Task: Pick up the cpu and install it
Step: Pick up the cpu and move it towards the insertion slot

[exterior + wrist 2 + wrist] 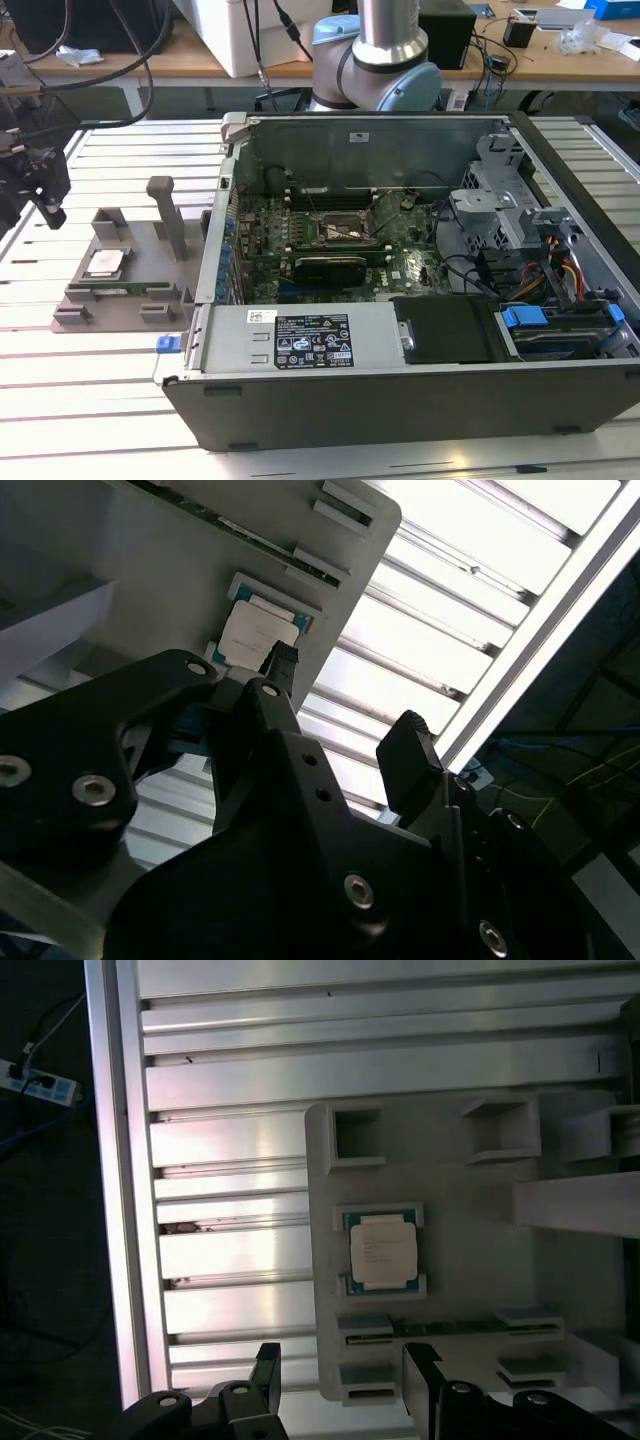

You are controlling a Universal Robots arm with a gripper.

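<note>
The cpu (105, 263) is a small silver-topped square chip lying flat in a recess of the grey holder tray (150, 262), at the exterior view's left beside the open computer case. Both wrist views show the cpu (382, 1252) (258, 635) in its recess. My black gripper (42, 195) hangs in the air above the table, off the tray's outer edge and apart from the chip. Its two fingers (266, 1362) stand open with nothing between them, the gripper (342, 1358) (345, 695) being offset to one side of the chip. The motherboard's socket (338, 232) sits open inside the case.
The open computer case (400, 400) has tall metal walls, with a drive cage and cables at the exterior view's right. A long green memory stick (125, 292) lies in the tray, and a grey post (168, 215) stands on it. The slatted table's edge (125, 1210) runs close by.
</note>
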